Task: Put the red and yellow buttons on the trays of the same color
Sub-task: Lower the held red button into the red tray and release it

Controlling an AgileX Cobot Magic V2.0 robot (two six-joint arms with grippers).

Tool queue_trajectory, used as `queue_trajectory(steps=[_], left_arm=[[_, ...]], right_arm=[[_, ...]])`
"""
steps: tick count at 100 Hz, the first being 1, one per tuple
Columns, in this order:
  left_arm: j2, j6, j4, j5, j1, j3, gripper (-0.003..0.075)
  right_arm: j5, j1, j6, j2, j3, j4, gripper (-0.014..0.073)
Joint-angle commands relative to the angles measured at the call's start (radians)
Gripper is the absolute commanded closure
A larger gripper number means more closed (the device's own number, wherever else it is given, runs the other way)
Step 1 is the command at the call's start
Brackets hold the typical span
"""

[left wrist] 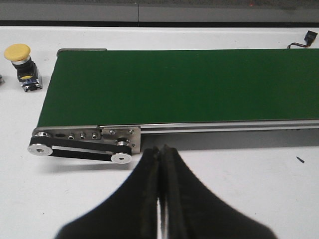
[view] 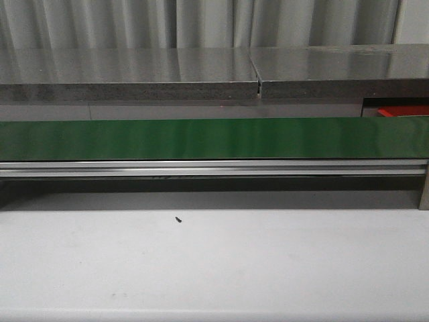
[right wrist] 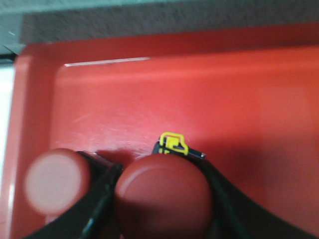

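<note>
In the right wrist view a red button (right wrist: 162,196) with a domed cap sits between my right gripper's (right wrist: 160,172) two black fingers, which press on either side of it over the red tray (right wrist: 149,94). A second red button (right wrist: 55,181) stands in the tray just outside one finger (right wrist: 99,199). My left gripper (left wrist: 162,152) is shut with nothing in it, hovering above the white table near the end of the belt. A yellow button (left wrist: 20,59) stands on the table beside that belt end. No yellow tray shows. Neither gripper appears in the front view.
The green conveyor belt (left wrist: 174,84) runs across the table, with its pulley bracket (left wrist: 84,142) close to my left fingers. The front view shows the belt (view: 201,137), a corner of the red tray (view: 402,111) behind it at right, and a small black speck (view: 178,219).
</note>
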Motion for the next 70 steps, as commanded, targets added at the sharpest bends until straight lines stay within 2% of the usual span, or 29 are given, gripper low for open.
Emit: queue_trajectory(steps=[1,29,41,57,70], left_arm=[[-0.004,-0.004,-0.015,-0.067,0.001,-0.026,0.0739],[-0.004,-0.004,-0.015,-0.060,0.001,-0.026,0.0739],[-0.004,-0.004,-0.015,-0.059,0.001,-0.026,0.0739],[-0.004,-0.004,-0.015,-0.059,0.001,-0.026,0.0739],[-0.004,-0.004,-0.015,-0.059,0.001,-0.026,0.0739]], right_arm=[[-0.061,-0.008,0.000,-0.043,-0.041,0.033,0.0452],[-0.087,-0.008,0.000,-0.020,-0.041,0.034,0.0429],[-0.080,-0.008,0.000,-0.009,-0.041,0.034,0.0326],[-0.044,-0.008,0.000,0.011,-0.040,0.034,0.0118],[-0.048,-0.008,0.000,0.014,-0.040,0.034,0.0082]])
